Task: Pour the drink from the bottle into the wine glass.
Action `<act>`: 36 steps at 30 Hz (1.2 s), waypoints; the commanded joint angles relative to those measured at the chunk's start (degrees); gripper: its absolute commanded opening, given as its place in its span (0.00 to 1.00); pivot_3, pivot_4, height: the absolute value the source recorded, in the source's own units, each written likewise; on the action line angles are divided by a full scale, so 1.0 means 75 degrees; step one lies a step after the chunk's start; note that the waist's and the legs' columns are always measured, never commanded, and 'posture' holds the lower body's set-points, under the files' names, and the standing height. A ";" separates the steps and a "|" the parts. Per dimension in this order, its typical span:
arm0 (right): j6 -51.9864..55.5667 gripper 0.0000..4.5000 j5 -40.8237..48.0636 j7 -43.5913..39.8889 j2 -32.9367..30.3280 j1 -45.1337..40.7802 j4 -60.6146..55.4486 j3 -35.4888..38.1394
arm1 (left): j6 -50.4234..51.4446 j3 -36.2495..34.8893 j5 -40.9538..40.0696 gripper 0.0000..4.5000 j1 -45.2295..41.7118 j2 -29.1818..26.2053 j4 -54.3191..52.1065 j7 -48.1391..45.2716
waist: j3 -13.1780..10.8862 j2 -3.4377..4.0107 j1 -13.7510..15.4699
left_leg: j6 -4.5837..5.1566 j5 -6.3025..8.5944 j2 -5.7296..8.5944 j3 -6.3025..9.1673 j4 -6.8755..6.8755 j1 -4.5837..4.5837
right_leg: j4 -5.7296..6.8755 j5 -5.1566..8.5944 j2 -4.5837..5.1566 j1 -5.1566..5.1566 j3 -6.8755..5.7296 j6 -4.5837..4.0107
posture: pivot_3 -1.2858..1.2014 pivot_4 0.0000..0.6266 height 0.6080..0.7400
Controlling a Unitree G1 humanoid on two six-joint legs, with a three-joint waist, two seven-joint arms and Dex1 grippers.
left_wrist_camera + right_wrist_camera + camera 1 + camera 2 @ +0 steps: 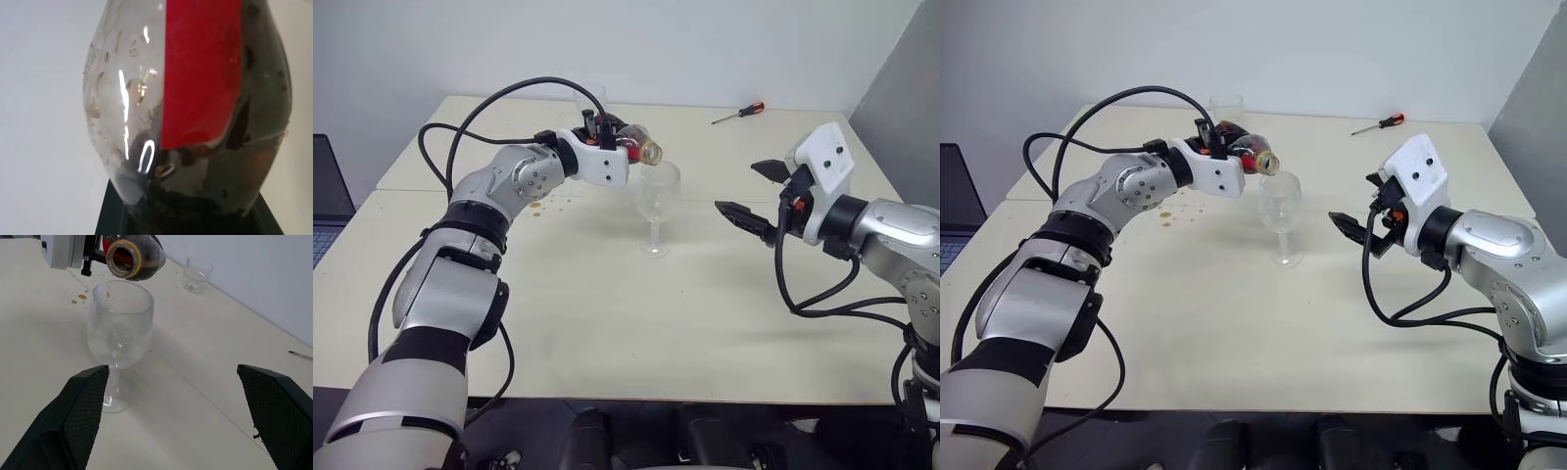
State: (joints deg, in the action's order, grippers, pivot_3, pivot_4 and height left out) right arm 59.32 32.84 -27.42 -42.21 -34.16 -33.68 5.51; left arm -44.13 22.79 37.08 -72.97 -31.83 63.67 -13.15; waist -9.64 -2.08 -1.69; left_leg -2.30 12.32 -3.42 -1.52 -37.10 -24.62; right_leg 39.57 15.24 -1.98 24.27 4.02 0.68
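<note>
The counter [607, 323] carries the whole setup, with the glass [657, 201] standing upright near its middle, clear of the edges so both arms can reach it. The left end effector [1226, 157] is clamped shut on the bottle [1246, 149], holding it on its side with the open mouth just above the glass rim, so that the drink [149, 259] can run straight into the bowl. The cap is off and the dark liquid sits low in the tilted body; the bowl looks empty, so pouring seems about to begin. The right end effector [751, 194] hangs beside the glass with its jaws wide apart and nothing in them, likely ready to steady the stem. A few brown drops [546, 204] mark the counter near the left arm. A tumbler [197, 274] and a screwdriver [738, 114] lie well apart, near the far edge.
</note>
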 commanded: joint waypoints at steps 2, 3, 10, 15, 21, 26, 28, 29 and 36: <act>-0.0110 1.00 0.0024 0.0047 0.0019 -0.0015 -0.0258 0.0140 | -0.0078 -0.0050 -0.0060 0.18 -0.0293 -0.0144 -0.0113 0.0167 | 0.0000 0.0000 0.0000 | 0.0000 0.0000 0.0000 0.0000 0.0000 0.0000 | 0.0001 0.0000 0.0000 0.0000 -0.0001 0.0000 | 0.52 0.24 1.00; -0.0117 1.00 0.0022 0.0048 0.0026 -0.0021 -0.0254 0.0137 | -0.0082 -0.0016 -0.0003 0.18 -0.0306 -0.0159 -0.0120 0.0208 | 0.0000 0.0000 0.0000 | 0.0000 0.0000 -0.0001 0.0000 0.0000 0.0001 | 0.0001 0.0000 0.0000 0.0000 0.0000 0.0000 | 0.52 0.24 1.00; -0.0131 1.00 0.0010 0.0066 0.0069 -0.0018 -0.0258 0.0143 | -0.0087 0.0164 0.0255 0.18 -0.0459 -0.0264 -0.0053 0.0427 | 0.0000 0.0000 0.0003 | 0.0000 0.0000 0.0000 0.0000 0.0000 0.0002 | 0.0005 0.0000 0.0000 0.0001 0.0000 0.0000 | 0.52 0.24 1.00; -0.0141 1.00 -0.0005 0.0081 0.0095 -0.0011 -0.0260 0.0134 | -0.0123 0.0206 0.0336 0.18 -0.0522 -0.0290 -0.0018 0.0507 | 0.0000 0.0000 0.0001 | 0.0000 0.0000 0.0000 0.0000 -0.0001 0.0002 | 0.0006 0.0000 0.0000 0.0001 0.0000 0.0000 | 0.52 0.24 1.00; -0.0155 1.00 -0.0022 0.0130 0.0151 -0.0023 -0.0259 0.0117 | -0.0087 0.0383 0.0627 0.17 -0.0637 -0.0354 -0.0016 0.0833 | 0.0000 0.0000 0.0001 | 0.0000 0.0000 0.0000 0.0000 -0.0001 0.0002 | 0.0009 0.0000 0.0000 0.0001 0.0001 0.0000 | 0.52 0.24 1.00; -0.0165 1.00 -0.0044 0.0160 0.0189 -0.0002 -0.0267 0.0112 | -0.0146 0.0461 0.0647 0.17 -0.0725 -0.0391 0.0058 0.0866 | 0.0000 0.0000 -0.0001 | 0.0000 0.0000 0.0000 0.0000 -0.0002 0.0003 | 0.0010 0.0000 0.0000 0.0002 0.0001 0.0000 | 0.52 0.24 1.00; -0.0175 1.00 -0.0045 0.0185 0.0218 0.0005 -0.0280 0.0115 | -0.0161 0.0460 0.0641 0.17 -0.0813 -0.0376 0.0077 0.0818 | 0.0000 0.0000 0.0000 | 0.0000 0.0000 0.0000 -0.0001 -0.0002 0.0003 | 0.0010 0.0000 0.0000 0.0002 -0.0001 0.0000 | 0.52 0.24 1.00; -0.0181 1.00 -0.0048 0.0198 0.0232 0.0001 -0.0277 0.0107 | -0.0162 0.0464 0.0648 0.17 -0.0842 -0.0371 0.0093 0.0818 | 0.0000 0.0000 0.0001 | 0.0000 0.0000 0.0000 -0.0001 -0.0002 0.0003 | 0.0010 0.0000 0.0000 0.0002 -0.0001 0.0000 | 0.52 0.24 1.00; -0.0235 1.00 -0.0122 0.0228 0.0214 0.0021 -0.0276 0.0066 | -0.0099 0.0519 0.0724 0.17 -0.0980 -0.0319 0.0183 0.0874 | 0.0000 0.0000 -0.0001 | 0.0000 0.0000 0.0001 -0.0002 -0.0001 0.0004 | 0.0011 0.0000 0.0000 0.0002 0.0002 0.0000 | 0.52 0.24 1.00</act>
State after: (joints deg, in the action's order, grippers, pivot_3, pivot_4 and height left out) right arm 59.11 32.65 -25.98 -40.12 -33.71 -33.69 5.47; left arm -44.56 26.87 42.81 -77.91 -33.77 65.67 -7.98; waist -9.64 -2.08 -1.70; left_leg -2.30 12.32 -3.42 -1.53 -37.11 -24.59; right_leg 39.67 15.24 -1.98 24.29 4.04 0.68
